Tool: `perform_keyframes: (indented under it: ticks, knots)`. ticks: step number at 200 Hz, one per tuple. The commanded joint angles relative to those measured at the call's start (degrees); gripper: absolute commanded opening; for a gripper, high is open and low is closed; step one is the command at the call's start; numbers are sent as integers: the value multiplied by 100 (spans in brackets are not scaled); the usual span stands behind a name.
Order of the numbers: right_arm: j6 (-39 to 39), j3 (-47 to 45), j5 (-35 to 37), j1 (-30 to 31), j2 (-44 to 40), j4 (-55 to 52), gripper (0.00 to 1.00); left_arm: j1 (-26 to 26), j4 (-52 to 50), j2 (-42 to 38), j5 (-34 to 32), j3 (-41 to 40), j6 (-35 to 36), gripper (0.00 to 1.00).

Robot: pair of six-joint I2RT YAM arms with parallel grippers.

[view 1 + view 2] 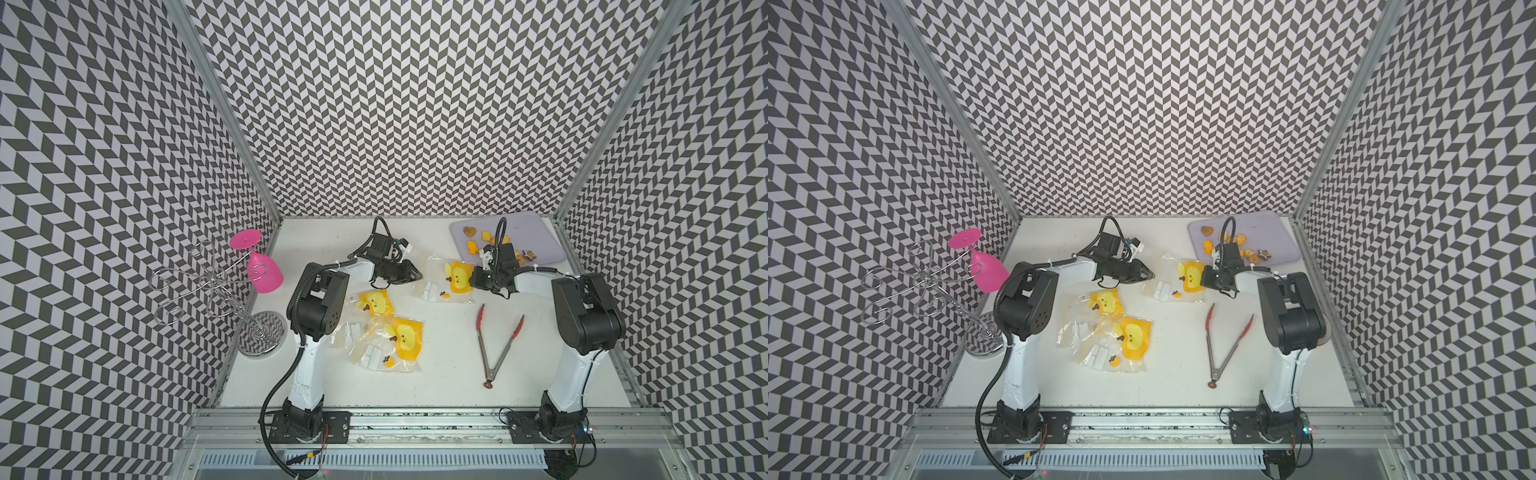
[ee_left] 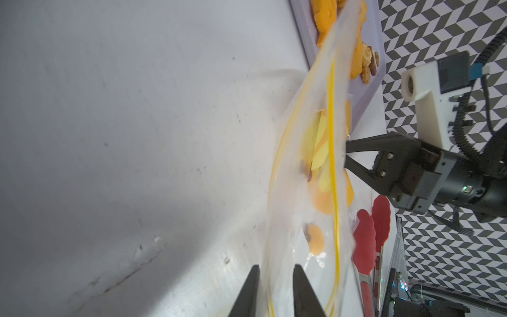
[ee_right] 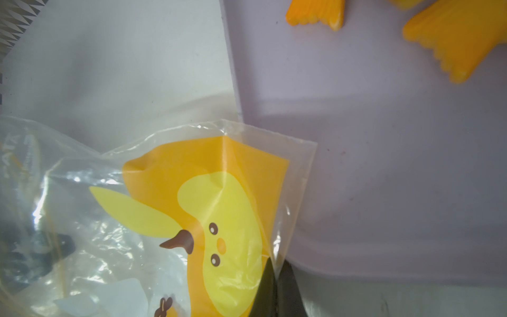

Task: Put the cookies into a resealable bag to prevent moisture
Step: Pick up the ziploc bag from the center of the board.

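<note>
Pinching one edge of a see-through bag [image 3: 219, 192], the right gripper [image 3: 275, 274] has its two fingers pressed tight together on the plastic. The bag has a yellow and orange picture with a little face on it. The left gripper [image 2: 277, 267] is at the other side of the bag. Its fingers are a little apart, and the rim of the bag sits between them. The two yellow strips at the bag's mouth stand apart from each other.

The cookies [image 1: 485, 237] are not in the bag. They lie on a purple tray [image 1: 536, 232] at the back right of the desk [image 1: 436, 390]. They are orange, yellow and brown, and one is a heart. The bag is just beside the tray, and one corner of it lies over the tray's edge. In both top views the right arm [image 1: 534, 282] reaches over the near side of the tray and hides some of the cookies.

Tongs [image 2: 363, 241] with red tips lie open on the desk near the right arm. Two more bags [image 1: 405, 337] with the same yellow picture lie near the left arm, one partly on top of the other. At the left side a pink glass [image 1: 265, 272] hangs upside down on a wire rack [image 1: 266, 332].

The desk is white with small dark marks. The walls [image 1: 415, 104] all around have a black and white zigzag pattern.
</note>
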Motion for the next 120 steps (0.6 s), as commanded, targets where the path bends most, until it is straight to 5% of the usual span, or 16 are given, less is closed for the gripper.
perform_keyframes:
  ticks: [1, 120]
  knots:
    - [34, -111, 76, -59, 266, -365, 0, -8, 343, -171, 156, -68, -155, 21]
    - [-62, -120, -180, -143, 275, -353, 0, -16, 679, -112, 210, -75, -402, 5]
